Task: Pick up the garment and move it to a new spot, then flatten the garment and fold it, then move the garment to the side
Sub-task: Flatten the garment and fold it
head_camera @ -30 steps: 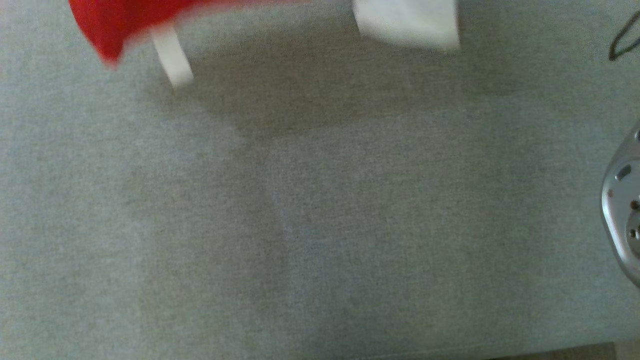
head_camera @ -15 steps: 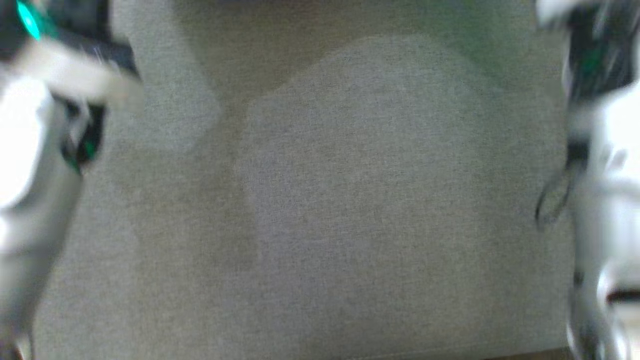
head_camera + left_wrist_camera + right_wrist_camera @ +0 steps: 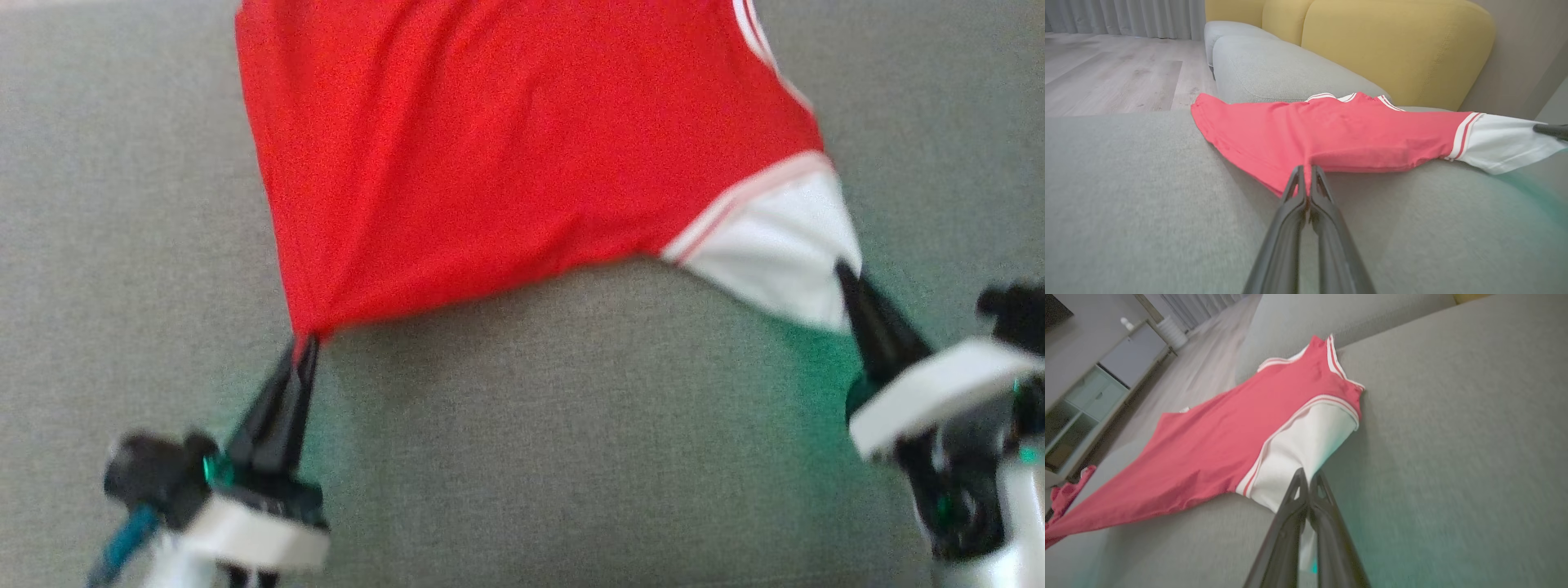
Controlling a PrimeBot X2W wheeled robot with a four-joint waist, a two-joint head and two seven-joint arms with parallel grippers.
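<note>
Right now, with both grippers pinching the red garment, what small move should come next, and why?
Probably draw both grippers a little farther apart. The left gripper is shut on a red corner of the garment, the right gripper on its white sleeve, yet the edge between them bows inward, so the cloth isn't taut.

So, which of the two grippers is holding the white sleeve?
The right gripper: its fingers are shut on the white sleeve, while the left gripper pinches a red corner of the garment.
</note>
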